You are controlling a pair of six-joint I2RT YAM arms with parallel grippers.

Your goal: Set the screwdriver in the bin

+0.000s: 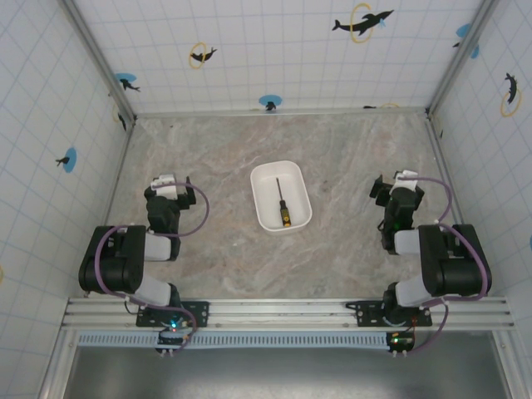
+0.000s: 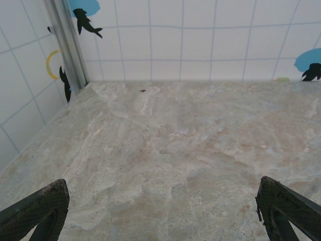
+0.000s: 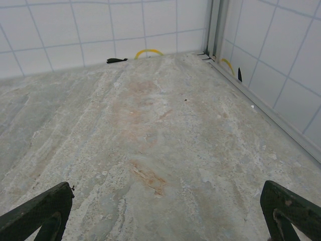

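Enclosure: white tiled walls stand on the left, far and right sides, with blue and yellow dolphin stickers on them.

Table: marbled beige-grey surface. A metal rail runs along its near edge and carries both arm bases.

Left arm: folded back at the near left, wrist pointing far. Right arm: folded back at the near right, likewise pointing far.

Bin: white tray, resting flat near the middle of the table, between the two arms and well apart from each. Its long side runs near to far with a slight tilt.

Left gripper: over bare table to the left of the bin. In the wrist view, the left gripper has its fingers spread wide with nothing between them.

Right gripper: over bare table to the right of the bin. In the wrist view, the right gripper is equally wide apart and holds nothing.

Screwdriver: lies inside the bin on its floor, along the long axis. The dark shaft points far and the yellow-orange handle sits at the near end, close to the near wall
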